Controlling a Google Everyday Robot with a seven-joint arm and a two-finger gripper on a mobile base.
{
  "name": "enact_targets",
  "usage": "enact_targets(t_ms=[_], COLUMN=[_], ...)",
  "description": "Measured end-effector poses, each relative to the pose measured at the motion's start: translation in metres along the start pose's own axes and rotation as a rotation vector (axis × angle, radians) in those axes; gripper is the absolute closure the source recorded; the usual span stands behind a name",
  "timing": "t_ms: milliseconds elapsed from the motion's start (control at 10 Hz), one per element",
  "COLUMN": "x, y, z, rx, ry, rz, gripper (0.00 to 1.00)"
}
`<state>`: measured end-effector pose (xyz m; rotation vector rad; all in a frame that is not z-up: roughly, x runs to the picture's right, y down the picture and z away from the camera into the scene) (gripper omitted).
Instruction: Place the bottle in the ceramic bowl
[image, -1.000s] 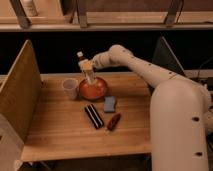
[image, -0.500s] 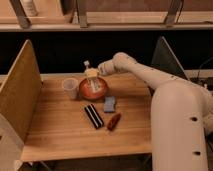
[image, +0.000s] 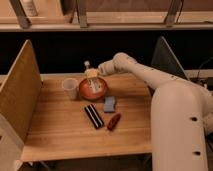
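Note:
The cream-white bottle (image: 89, 70) is tilted, its narrow white cap up and to the left above the back rim of the orange-red ceramic bowl (image: 101, 93). My gripper (image: 93, 81) reaches in from the right, points down over the bowl and is opening around the bottle's body. The bottle's lower end is hidden behind the gripper, so I cannot tell whether it touches the bowl.
A translucent whitish cup (image: 70, 87) stands just left of the bowl. A blue block (image: 109, 104), a black striped bar (image: 93, 116) and a dark red oblong item (image: 113, 121) lie in front of it on the wooden table (image: 55, 130). Upright panels flank both sides.
My gripper has come down with the bottle from above the bowl to just over its back rim. The other items have not moved.

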<state>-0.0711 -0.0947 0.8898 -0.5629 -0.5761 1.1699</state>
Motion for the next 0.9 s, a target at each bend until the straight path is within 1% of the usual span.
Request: enact_targets(t_ms=[100,300,400,600,900], x=[-0.0002,-0.0002,-0.0002,-0.0003,-0.0003], y=[0.0002,0.0001,0.0001,0.0001,0.0000], z=[0.0001,0.0000,0.0000,0.0000,-0.0001], rx=[0.000,0.000,0.000,0.000,0.000], ry=[0.000,0.000,0.000,0.000,-0.001], rz=[0.000,0.000,0.000,0.000,0.000], gripper=[0.59,0.41,0.27,0.20,0.20])
